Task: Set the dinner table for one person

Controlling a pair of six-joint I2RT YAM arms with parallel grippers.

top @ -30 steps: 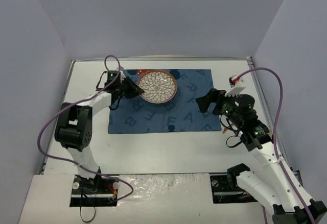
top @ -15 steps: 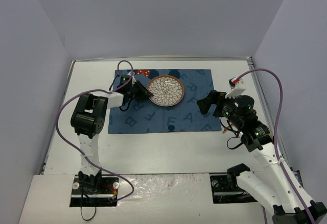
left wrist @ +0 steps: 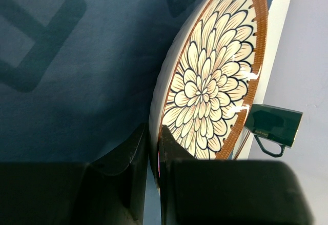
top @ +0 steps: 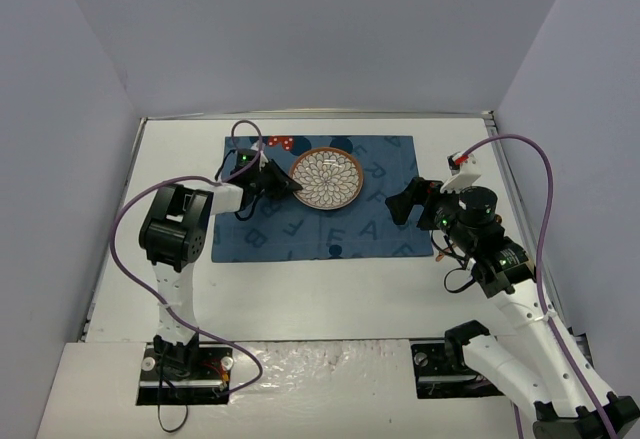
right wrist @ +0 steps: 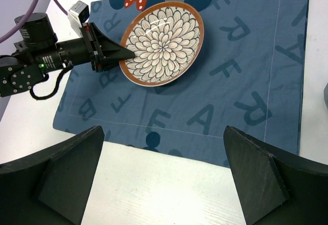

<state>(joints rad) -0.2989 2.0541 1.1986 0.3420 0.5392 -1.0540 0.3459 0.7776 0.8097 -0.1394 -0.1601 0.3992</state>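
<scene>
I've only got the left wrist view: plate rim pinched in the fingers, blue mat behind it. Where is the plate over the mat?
Observer: In the top view the plate is over the far half of the placemat, about midway between its left and right edges.
Operator: Where's the right arm? Is it in my way?
Observer: The right gripper is at the placemat's right edge, apart from the plate, with its jaws open and nothing in them.
Operator: Is any cutlery or a glass out?
Observer: None shows in the top or right wrist views. On the dinner table I see only the placemat, with the plate over it.
</scene>
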